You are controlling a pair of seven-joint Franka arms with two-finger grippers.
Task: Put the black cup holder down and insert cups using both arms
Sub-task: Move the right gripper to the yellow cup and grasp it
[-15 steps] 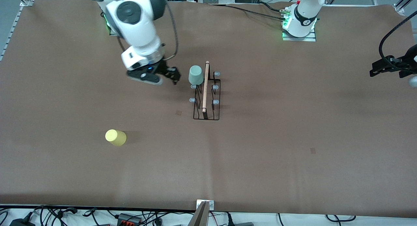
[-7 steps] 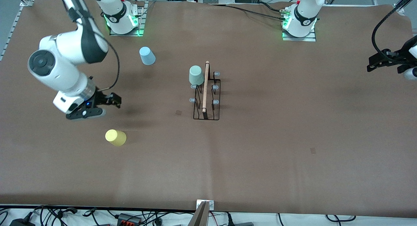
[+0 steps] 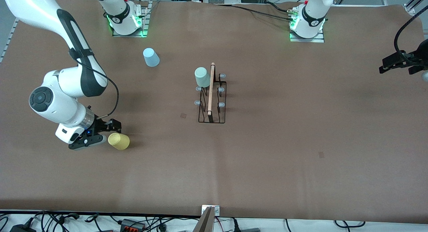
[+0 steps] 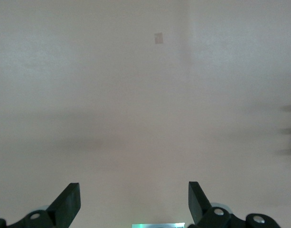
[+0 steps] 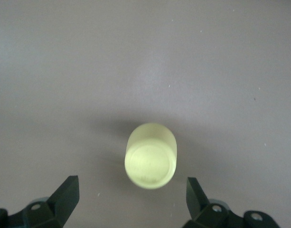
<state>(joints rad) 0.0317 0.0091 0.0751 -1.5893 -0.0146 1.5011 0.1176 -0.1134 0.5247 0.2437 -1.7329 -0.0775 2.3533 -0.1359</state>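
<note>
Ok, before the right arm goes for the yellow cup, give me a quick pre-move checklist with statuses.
1. Right end effector open: ok.
2. Yellow cup centred between its fingers in the right wrist view: ok.
3. Yellow cup not yet gripped, upside down on the table: ok.
4. Black cup holder upright, free pegs left; mint cup on one: ok.
5. Blue cup standing apart, near the right arm's base: ok.
6. Left end effector open, waiting over bare table: ok.
</note>
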